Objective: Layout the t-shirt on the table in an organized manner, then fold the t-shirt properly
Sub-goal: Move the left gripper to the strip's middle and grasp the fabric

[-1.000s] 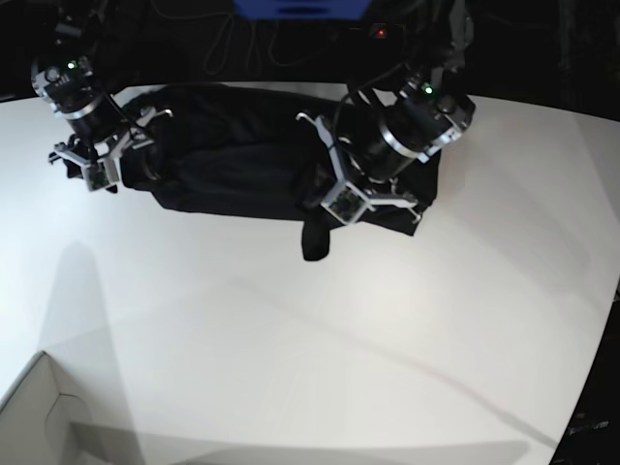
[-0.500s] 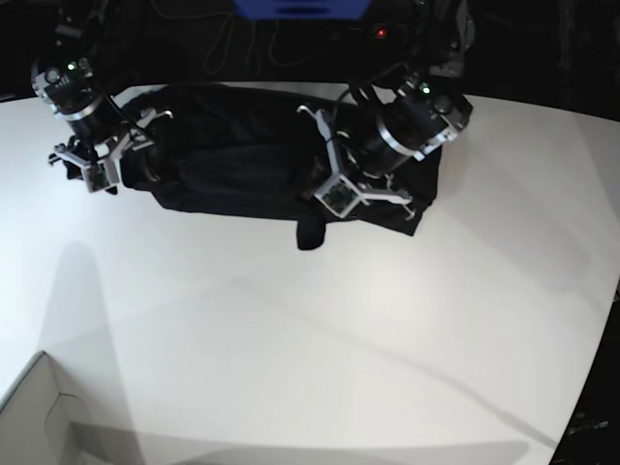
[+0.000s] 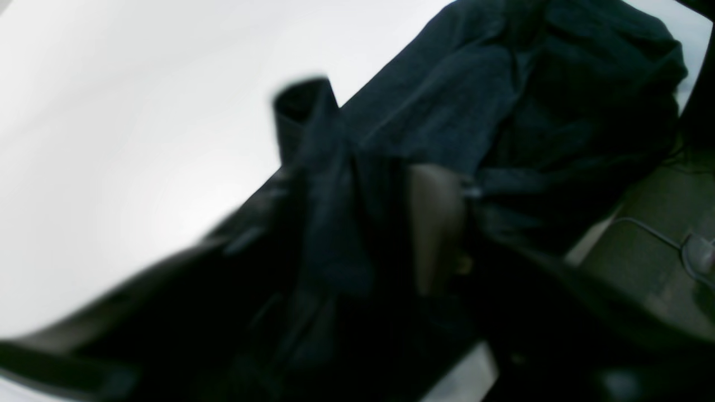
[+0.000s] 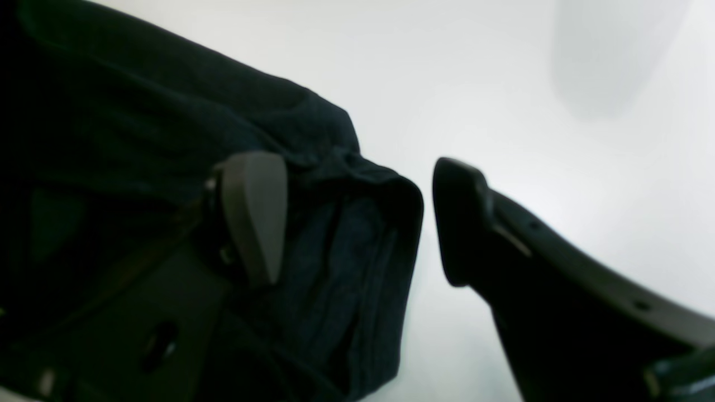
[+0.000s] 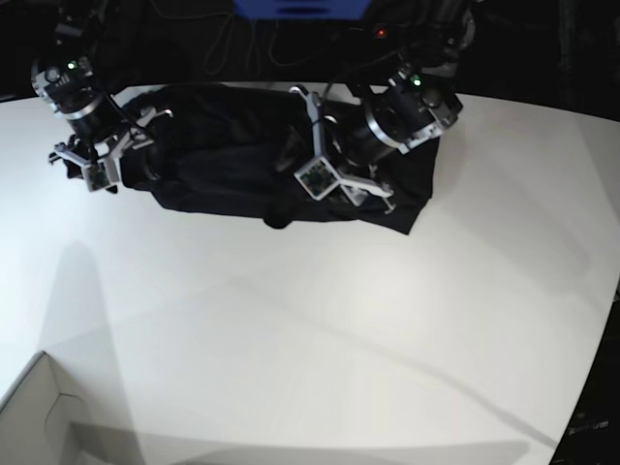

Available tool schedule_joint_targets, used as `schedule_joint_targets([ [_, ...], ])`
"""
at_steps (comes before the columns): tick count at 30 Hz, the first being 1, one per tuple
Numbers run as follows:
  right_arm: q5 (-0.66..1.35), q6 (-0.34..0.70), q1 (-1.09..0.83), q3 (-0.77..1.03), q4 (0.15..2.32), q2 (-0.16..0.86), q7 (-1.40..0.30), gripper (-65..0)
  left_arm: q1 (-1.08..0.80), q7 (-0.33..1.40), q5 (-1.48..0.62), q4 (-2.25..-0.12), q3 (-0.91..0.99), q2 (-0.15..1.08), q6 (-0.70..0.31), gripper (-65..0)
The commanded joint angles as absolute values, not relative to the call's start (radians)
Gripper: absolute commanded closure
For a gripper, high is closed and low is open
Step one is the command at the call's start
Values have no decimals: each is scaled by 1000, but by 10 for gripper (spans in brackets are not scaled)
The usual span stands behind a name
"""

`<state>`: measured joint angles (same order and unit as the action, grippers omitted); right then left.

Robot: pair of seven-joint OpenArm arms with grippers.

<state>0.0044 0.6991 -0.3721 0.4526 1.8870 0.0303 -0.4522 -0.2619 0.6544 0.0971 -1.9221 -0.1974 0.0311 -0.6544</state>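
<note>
The black t-shirt [image 5: 223, 145] lies bunched along the far side of the white table [image 5: 339, 339]. My left gripper [image 5: 308, 165] hovers over its right half. In the blurred left wrist view, the left gripper [image 3: 341, 234] has its jaws apart, and a sleeve of the t-shirt [image 3: 475, 84] drapes between them, its cuff toward the table [image 3: 111, 139]. My right gripper [image 5: 102, 160] is at the shirt's left end. It stands open [image 4: 357, 223], one pad [image 4: 251, 218] over the t-shirt [image 4: 167, 111], the other finger over the bare table [image 4: 503, 84].
A pale box corner [image 5: 39, 417] sits at the near left. Cables and a blue object [image 5: 300, 8] lie in the dark behind the table's far curved edge. A cable [image 3: 642, 229] runs on the dark surface beyond the table.
My left gripper has swung left and farther back over the shirt, dragging the hanging sleeve end leftward, and its jaws have spread apart. The right arm has not moved.
</note>
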Motion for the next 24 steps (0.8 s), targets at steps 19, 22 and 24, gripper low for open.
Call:
schedule_joint_targets([
  [19, 19, 698, -369, 456, 1906, 39, -429, -414, -257, 633, 73, -1917, 81, 4, -653, -416],
  [22, 19, 698, -366, 456, 1906, 38, -429, -414, -255, 634, 74, -1857, 82, 7, -654, -416],
  [24, 19, 698, -366, 456, 1906, 38, -429, -414, -260, 634, 81, -1817, 30, 16, -662, -416],
])
